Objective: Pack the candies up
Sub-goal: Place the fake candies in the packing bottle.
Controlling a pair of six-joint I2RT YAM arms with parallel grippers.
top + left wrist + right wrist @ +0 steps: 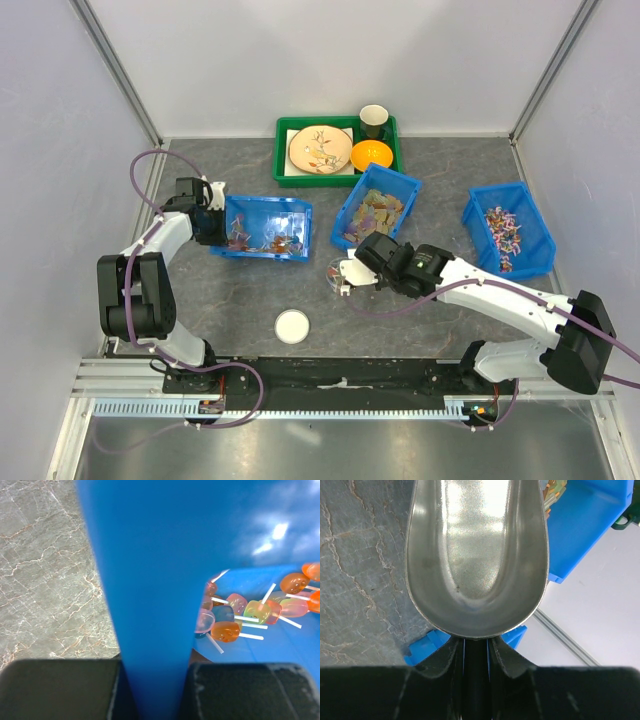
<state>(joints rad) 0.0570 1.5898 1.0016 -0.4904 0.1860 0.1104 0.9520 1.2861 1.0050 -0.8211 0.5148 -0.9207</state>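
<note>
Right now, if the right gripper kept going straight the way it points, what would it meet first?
The right gripper is shut on a metal scoop, empty and aimed to the robot's left. Ahead lies bare table, then probably the blue bin holding the candies. Depth and tilt are unclear, so the table may come first.

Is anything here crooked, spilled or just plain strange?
Nothing is spilled. The left gripper is shut on the wall of the blue bin holding the candies, and that bin sits askew to the table edge. The right gripper holds a metal scoop that is empty.
</note>
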